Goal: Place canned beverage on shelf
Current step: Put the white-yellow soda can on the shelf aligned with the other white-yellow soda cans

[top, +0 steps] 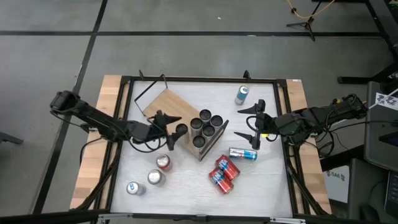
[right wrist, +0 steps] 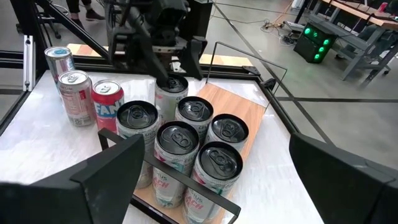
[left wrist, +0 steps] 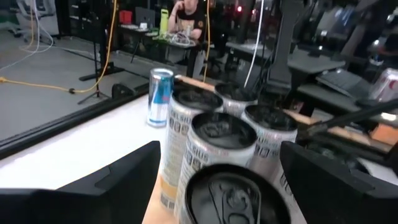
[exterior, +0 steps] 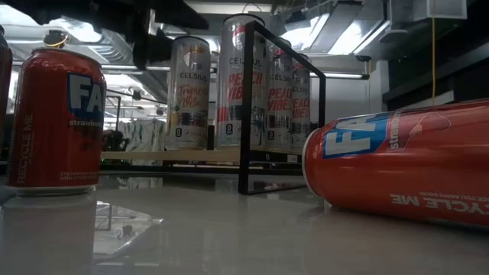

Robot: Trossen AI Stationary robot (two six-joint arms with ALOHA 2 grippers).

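Note:
The shelf [top: 163, 102], a light-wood board on a black wire frame [exterior: 246, 114], lies slantwise at the table's middle. Several tall silver cans [top: 206, 124] stand upright on their bases at its right end. The can nearest the left arm [right wrist: 171, 87] stands upright on the board. My left gripper [top: 173, 130] is open and hovers just over it; its fingers [left wrist: 124, 177] stand wide to either side of the can's top [left wrist: 227, 193], apart from it. My right gripper [top: 254, 122] waits open to the right of the shelf, holding nothing.
Two red cans [top: 224, 173] and a silver-blue one [top: 242, 154] lie on their sides near the shelf's right corner. A blue can [top: 241, 94] stands at the far side. A red can [top: 163, 163] and two silver cans [top: 144, 183] stand near left. A person [left wrist: 186, 12] sits beyond the table.

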